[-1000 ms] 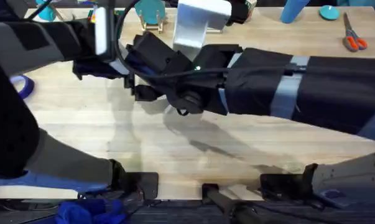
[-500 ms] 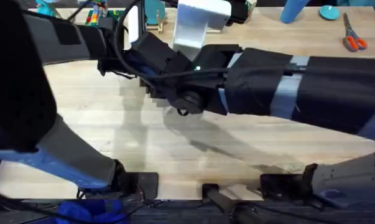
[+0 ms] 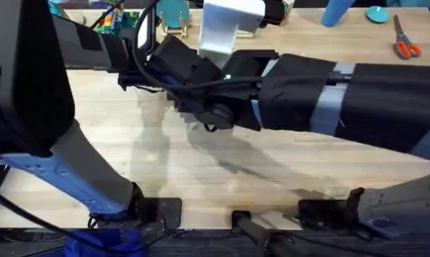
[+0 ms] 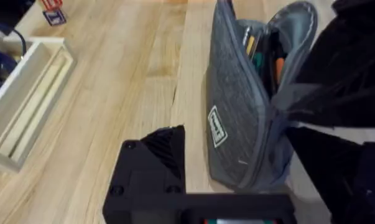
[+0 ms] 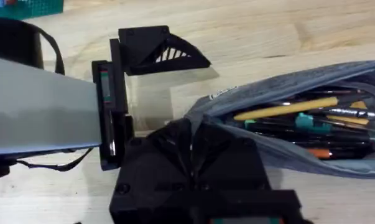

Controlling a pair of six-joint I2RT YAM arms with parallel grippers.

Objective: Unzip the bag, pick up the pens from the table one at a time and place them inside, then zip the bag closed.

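Note:
The grey-blue bag [image 4: 237, 106] stands on the table [image 4: 131, 74] with its zipper open. Inside it lie a yellow pen [image 5: 285, 109] and several darker pens [image 5: 311, 134], with teal and orange ones among them. My right gripper [image 5: 191, 140] is shut on the fabric at one end of the bag's mouth, and it appears as a dark mass [image 4: 336, 68] in the left wrist view. My left gripper [image 4: 234, 146] is open, its fingers [image 4: 156, 158] standing apart on either side of that same end of the bag. Both arms cover the bag in the overhead view.
Orange-handled scissors [image 3: 406, 47] and a blue cylinder [image 3: 336, 13] lie at the far right of the table. A white tray [image 4: 25, 99] sits beside the left arm. A white block [image 3: 229, 25] and a teal stand [image 3: 173, 14] are at the back.
My left arm has swung right and forward, bringing its gripper up to the bag end that the right gripper holds. The right arm has stayed still.

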